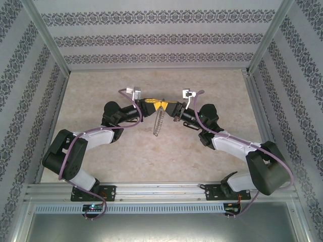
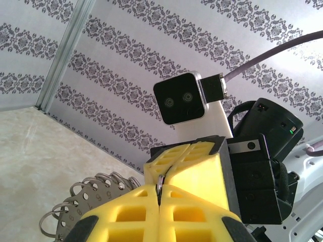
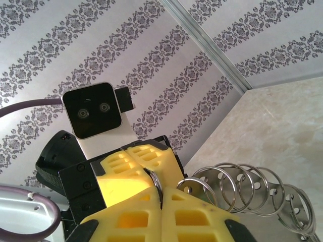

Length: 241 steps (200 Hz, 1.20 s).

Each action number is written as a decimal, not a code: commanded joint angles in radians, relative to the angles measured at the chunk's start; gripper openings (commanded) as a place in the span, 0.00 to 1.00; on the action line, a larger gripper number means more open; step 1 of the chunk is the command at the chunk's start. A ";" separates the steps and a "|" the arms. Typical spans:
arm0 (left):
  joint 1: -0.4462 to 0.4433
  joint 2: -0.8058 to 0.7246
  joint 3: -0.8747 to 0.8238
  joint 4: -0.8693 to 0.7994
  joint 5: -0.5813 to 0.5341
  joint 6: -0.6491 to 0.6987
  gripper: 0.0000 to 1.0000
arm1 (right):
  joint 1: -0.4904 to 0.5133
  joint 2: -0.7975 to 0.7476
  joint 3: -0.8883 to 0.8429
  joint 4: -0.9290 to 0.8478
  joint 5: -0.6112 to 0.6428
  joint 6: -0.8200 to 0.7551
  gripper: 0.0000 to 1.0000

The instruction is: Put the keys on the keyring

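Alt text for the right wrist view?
The right end effector and left end effector, yellow-padded, meet tip to tip, both shut on an end ring of the keyring. Its silver rings trail right above the table; the left wrist camera faces us.

Quick rundown of what everything looks like it's made of

We'd call the keyring (image 3: 237,194) bare silver metal wire, smooth and shiny, with its coils threaded through a duller grey strip (image 2: 83,199) full of punched holes. The jaws look to us like matt yellow plastic with moulded hollow pockets, set on matt black backing. The desk (image 1: 151,156) is a pale beige, stone-look top, smooth with a low sheen. The walls (image 1: 151,38) look like printed paper or film, slightly satin. The frame rails (image 1: 151,190) are brushed aluminium, the arm shells (image 1: 227,141) glossy white plastic, and the cable (image 2: 272,54) has a purple rubbery sheath.
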 commanded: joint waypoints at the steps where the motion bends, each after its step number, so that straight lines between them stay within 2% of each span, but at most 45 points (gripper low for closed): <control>1: -0.011 0.012 0.008 0.086 0.004 -0.006 0.00 | 0.009 0.012 0.033 0.055 -0.037 0.006 0.00; 50: -0.011 0.011 0.009 0.060 -0.001 0.006 0.00 | -0.010 0.018 0.037 0.056 -0.051 -0.002 0.00; 90: -0.008 -0.011 0.009 0.004 -0.019 0.044 0.26 | -0.053 0.006 0.046 0.017 -0.080 -0.029 0.00; 110: -0.003 -0.019 0.012 -0.018 -0.016 0.057 0.31 | -0.078 0.010 0.052 0.006 -0.105 -0.035 0.00; 162: 0.031 -0.056 0.013 -0.079 -0.009 0.084 0.36 | -0.132 0.013 0.082 -0.070 -0.186 -0.085 0.00; 199: 0.057 -0.078 0.061 -0.218 0.047 0.132 0.40 | -0.155 -0.023 0.158 -0.312 -0.271 -0.248 0.00; 241: 0.066 -0.092 0.151 -0.497 0.118 0.261 0.45 | -0.171 -0.035 0.291 -0.676 -0.335 -0.513 0.00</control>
